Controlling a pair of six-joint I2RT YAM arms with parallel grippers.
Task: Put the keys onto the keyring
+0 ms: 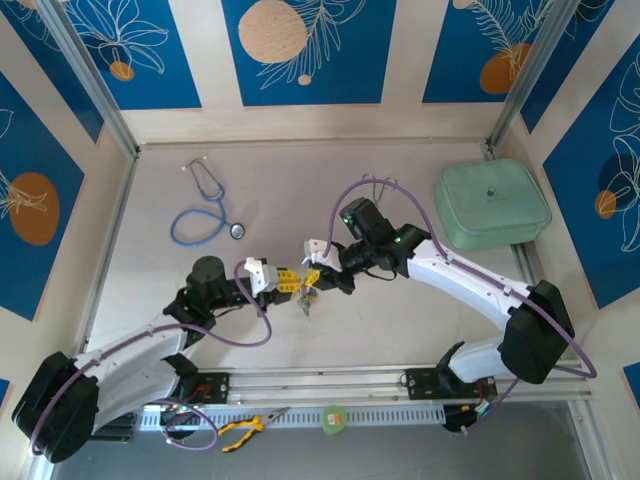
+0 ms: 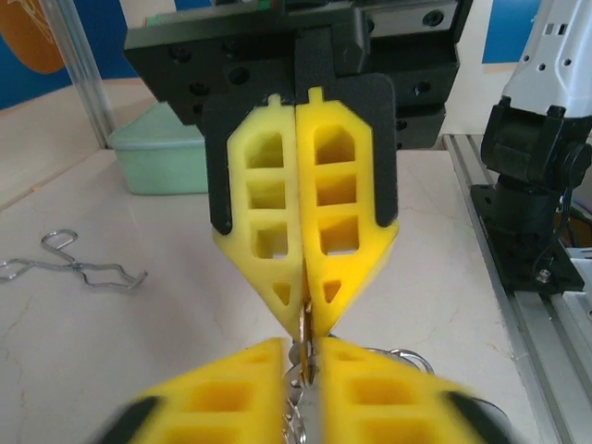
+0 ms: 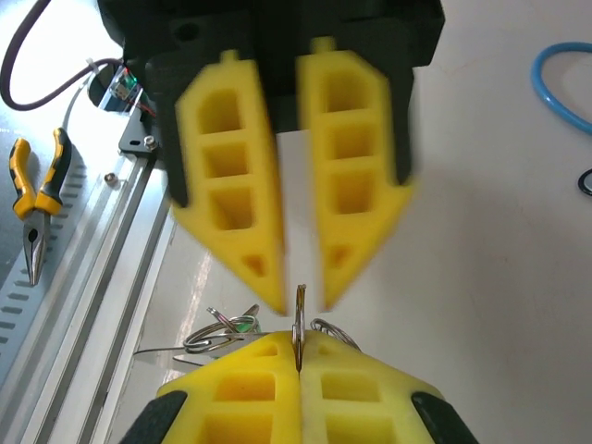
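The pale table (image 1: 290, 190) carries everything, and the mint-green case (image 1: 492, 205) at its far corner serves as the marker. The right arm (image 1: 470, 275) curves past the near side of the case. The left arm (image 1: 130, 360) reaches up from well apart, on the stethoscope's (image 1: 205, 215) side. The two meet tip to tip near the table's middle, well clear of the case and nearer the arms' bases than it is. The right gripper (image 2: 305, 316) has its yellow fingers pressed together on a thin strip of metal seen edge-on. I take this to be part of the keyring (image 3: 220, 335), but whether loop or key blade I cannot tell. The left gripper (image 3: 303, 294) faces it with its fingers parted and blurred, the metal edge standing just below the gap. The keyring's wire loops and a speck of green hang just beside the right fingers. A beaded chain trails between the left fingers in the left wrist view. I cannot make out the coloured heads of the keys. Thin forceps (image 2: 79, 268) lie apart on the table. This looks like a handover or re-grip in mid-air. It would go best with the right clamp held firm and unmoving. The left fingers should close squarely over the flat of the metal rather than its edge, and clear of the chain. Nothing should be let go until the second hold is sure, since a slip would drop the whole bunch.
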